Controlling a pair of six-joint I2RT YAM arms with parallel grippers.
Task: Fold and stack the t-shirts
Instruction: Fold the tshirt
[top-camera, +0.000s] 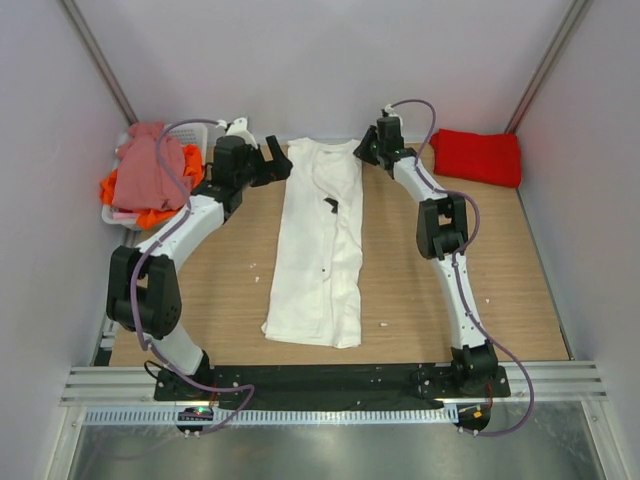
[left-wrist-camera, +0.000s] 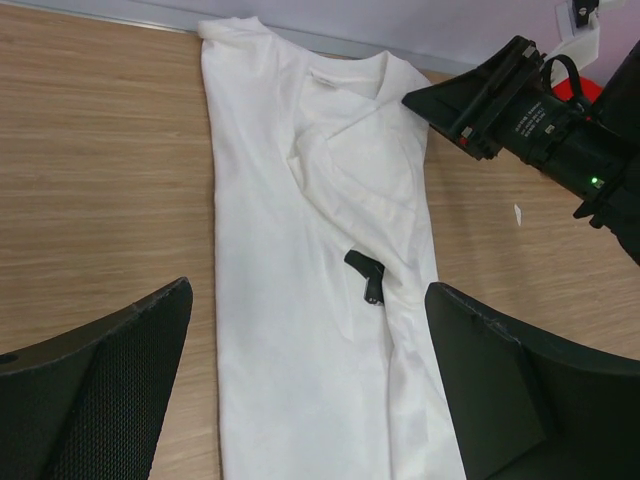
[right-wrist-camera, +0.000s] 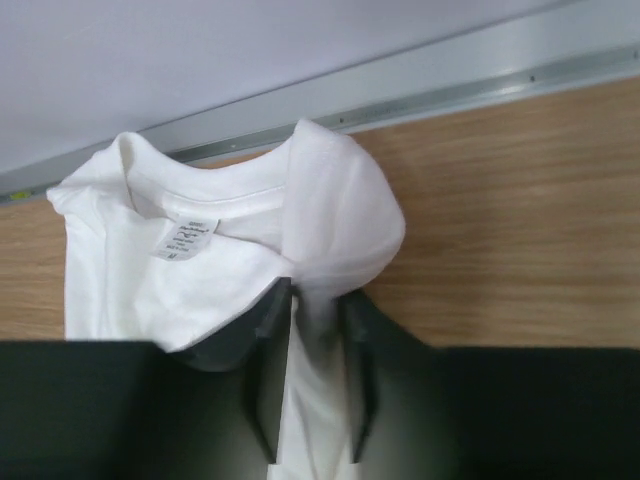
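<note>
The white t-shirt (top-camera: 320, 240) lies folded into a long strip down the middle of the table, collar at the far end, its small black print (left-wrist-camera: 366, 275) showing. My right gripper (top-camera: 364, 150) is opening at the shirt's far right shoulder; cloth (right-wrist-camera: 335, 215) bunches between its fingers (right-wrist-camera: 268, 330). My left gripper (top-camera: 276, 160) is open and empty, hovering just left of the collar; its fingers (left-wrist-camera: 110, 370) straddle the shirt body in the left wrist view. A red t-shirt (top-camera: 477, 156) lies folded at the far right. Pink (top-camera: 146, 165) and orange (top-camera: 150, 214) shirts are heaped at the far left.
The white slotted basket (top-camera: 205, 135) stands at the far left under the pink and orange heap. The back wall and its metal rail (right-wrist-camera: 420, 95) run just beyond the collar. Side walls close in the table left and right.
</note>
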